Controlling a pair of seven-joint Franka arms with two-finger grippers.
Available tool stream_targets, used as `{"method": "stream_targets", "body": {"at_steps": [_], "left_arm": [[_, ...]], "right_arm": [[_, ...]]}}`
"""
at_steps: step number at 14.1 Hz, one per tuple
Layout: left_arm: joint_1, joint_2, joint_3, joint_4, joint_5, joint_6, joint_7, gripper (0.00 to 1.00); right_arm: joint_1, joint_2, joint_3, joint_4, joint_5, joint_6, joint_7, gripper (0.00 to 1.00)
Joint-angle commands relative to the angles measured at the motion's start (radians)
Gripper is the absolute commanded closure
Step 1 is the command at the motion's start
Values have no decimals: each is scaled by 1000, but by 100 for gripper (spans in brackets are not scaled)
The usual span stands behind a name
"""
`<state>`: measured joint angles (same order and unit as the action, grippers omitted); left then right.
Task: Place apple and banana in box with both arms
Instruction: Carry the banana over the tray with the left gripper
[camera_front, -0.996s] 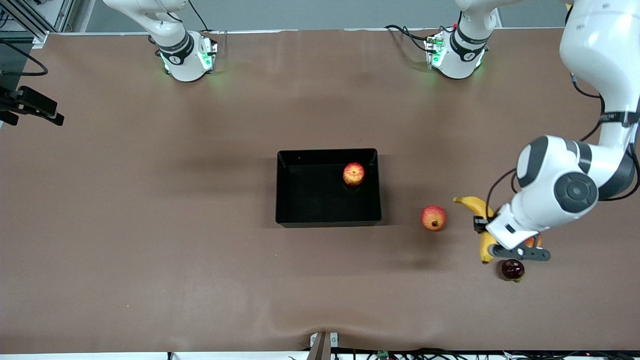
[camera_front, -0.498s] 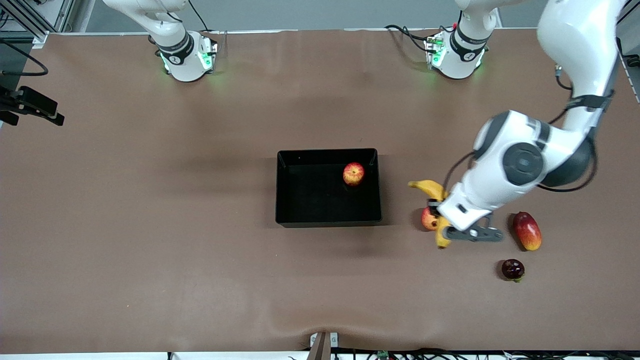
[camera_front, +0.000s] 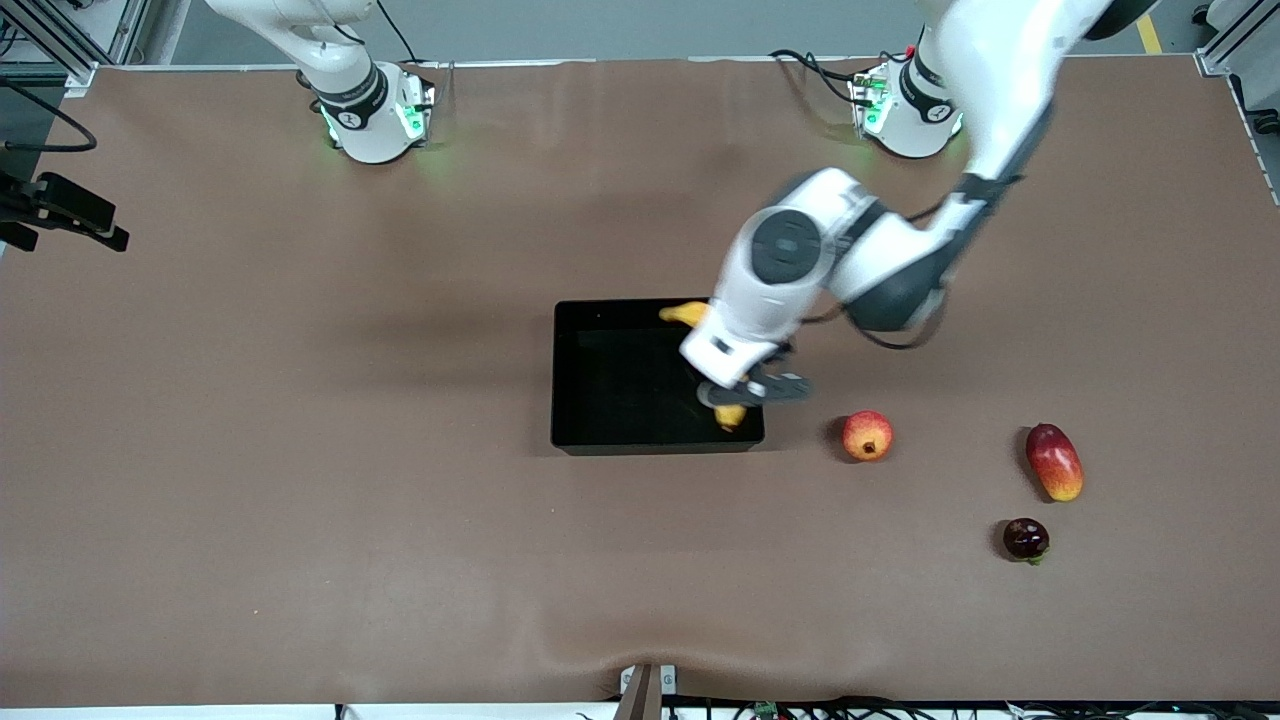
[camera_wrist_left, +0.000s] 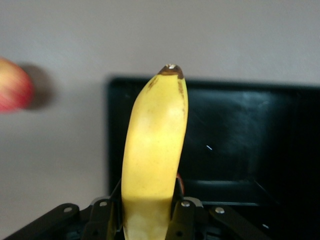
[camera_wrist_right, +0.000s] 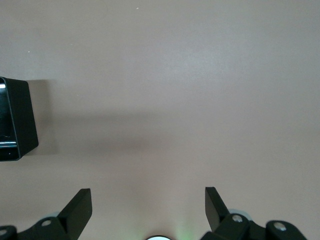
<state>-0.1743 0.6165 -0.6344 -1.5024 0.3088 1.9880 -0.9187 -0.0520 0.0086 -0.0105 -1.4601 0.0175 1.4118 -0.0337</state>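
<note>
Left gripper (camera_front: 738, 392) clamped on banana (camera_front: 728, 415), hanging over box (camera_front: 620, 440). Right gripper (camera_wrist_right: 148, 210) spread wide, empty, waiting over bare tabletop (camera_front: 300, 500) beside box.

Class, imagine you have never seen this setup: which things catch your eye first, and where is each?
The left gripper grips a yellow banana over the black box, at the box's end toward the left arm. Three loose fruits lie on the table toward the left arm's end, the round red-orange one closest to the box.
</note>
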Motion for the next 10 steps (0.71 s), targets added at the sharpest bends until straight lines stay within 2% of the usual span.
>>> {"method": "stream_targets", "body": {"at_steps": [1, 5, 6, 10], "left_arm": [[-69, 60, 27, 42, 9, 38, -51, 100], [-165, 136, 65, 111, 9, 87, -80, 100], [-194, 159, 93, 129, 9, 95, -84, 100], [-362, 189, 290, 140, 1, 216, -88, 100]], "right_arm": [[4, 5, -3, 14, 10, -8, -8, 0], [4, 5, -3, 14, 9, -10, -8, 0], [4, 5, -3, 14, 9, -10, -8, 0], [4, 5, -3, 14, 9, -11, -8, 0]]}}
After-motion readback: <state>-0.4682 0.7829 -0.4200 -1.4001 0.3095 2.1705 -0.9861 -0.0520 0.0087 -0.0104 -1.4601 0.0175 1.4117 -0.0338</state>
